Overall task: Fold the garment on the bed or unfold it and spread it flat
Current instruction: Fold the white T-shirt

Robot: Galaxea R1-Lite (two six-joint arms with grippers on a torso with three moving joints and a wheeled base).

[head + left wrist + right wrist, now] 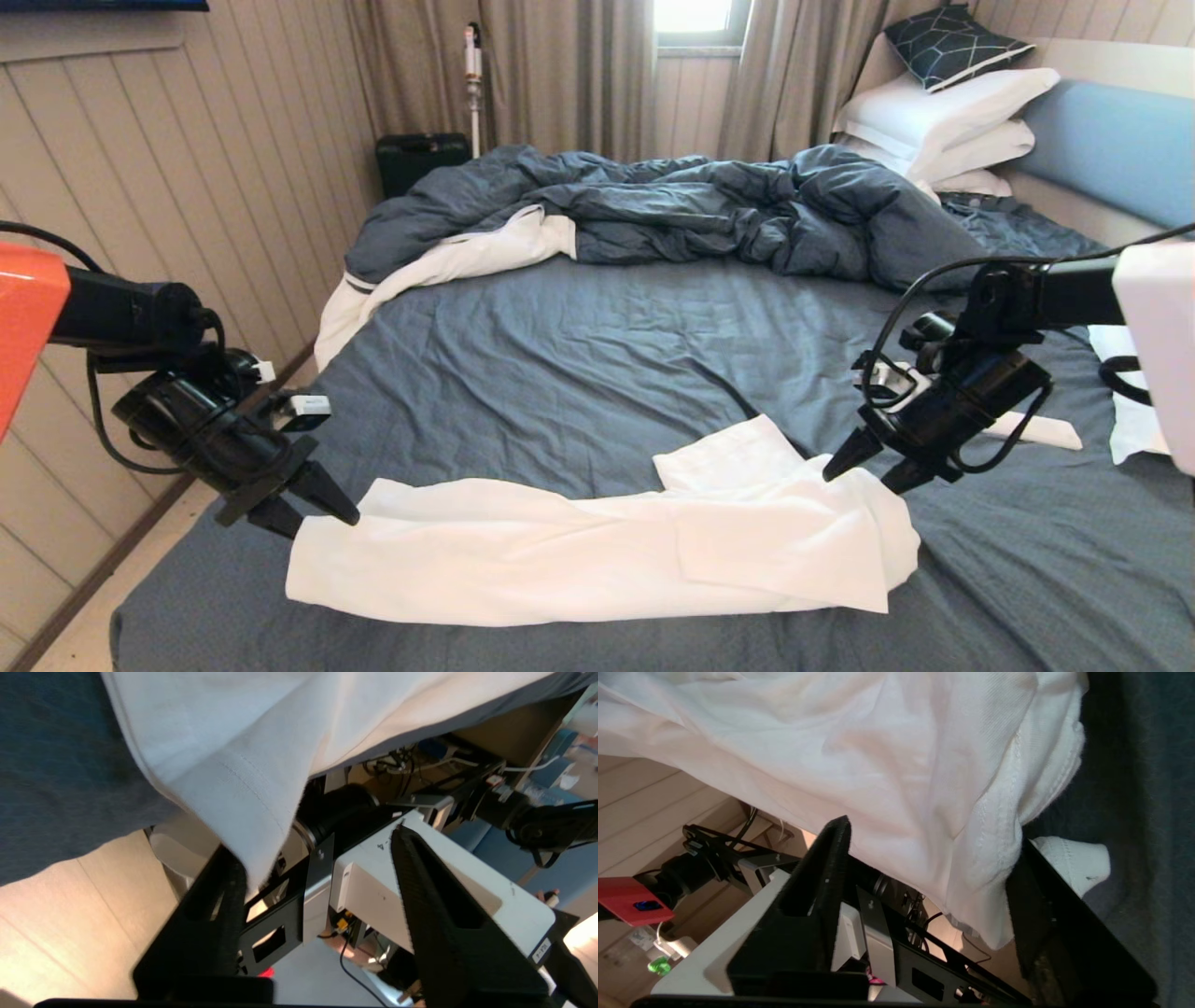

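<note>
White cotton garment [597, 546] lies on the bed [579, 364] as a long folded band, stretched between your two grippers near the bed's front edge. Your left gripper [317, 518] sits at the band's left end, fingers spread; in the left wrist view a hemmed corner of the garment [233, 788] drapes against one finger [219, 905] while the other finger [434, 905] stands apart from the cloth. Nothing is pinched there. Your right gripper [868, 464] sits at the opposite end, tips pointing down at the bunched cloth, fingers also spread. In the right wrist view the garment [901, 765] hangs between the two fingers [822, 872], a thick seamed fold touching the far one, not clamped. One sleeve flap sticks out on the far side of the band, between the grippers, nearer the right one. Beyond both grippers you have the rumpled dark-blue duvet [653, 205] with white lining, and white pillows [943, 121] past the right gripper by the light-blue headboard [1111, 149].
</note>
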